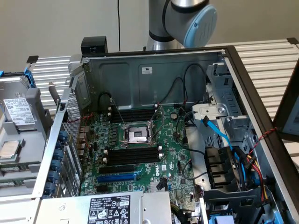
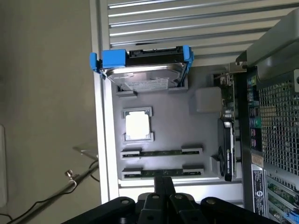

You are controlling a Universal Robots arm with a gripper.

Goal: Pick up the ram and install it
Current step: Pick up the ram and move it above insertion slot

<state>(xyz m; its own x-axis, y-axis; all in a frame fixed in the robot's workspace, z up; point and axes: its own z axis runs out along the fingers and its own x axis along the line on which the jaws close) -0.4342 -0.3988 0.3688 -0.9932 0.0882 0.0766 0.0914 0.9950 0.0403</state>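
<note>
The open computer case (image 1: 154, 74) was set on the slatted counter (image 2: 187, 23), off to one side of the hand (image 2: 163, 179), with its motherboard (image 1: 140, 154) exposed. A grey tray (image 2: 205, 130) was seen beyond the hand — a hard drive (image 2: 145, 77) in a blue bracket was held at its far end. The ram (image 2: 161, 173) was laid in a cradle on that tray, just ahead of the fingertips. A second stick (image 2: 161, 152) was placed just past it, and a processor chip (image 2: 138, 125) farther still. The hand was closed — nothing was gripped.
</note>
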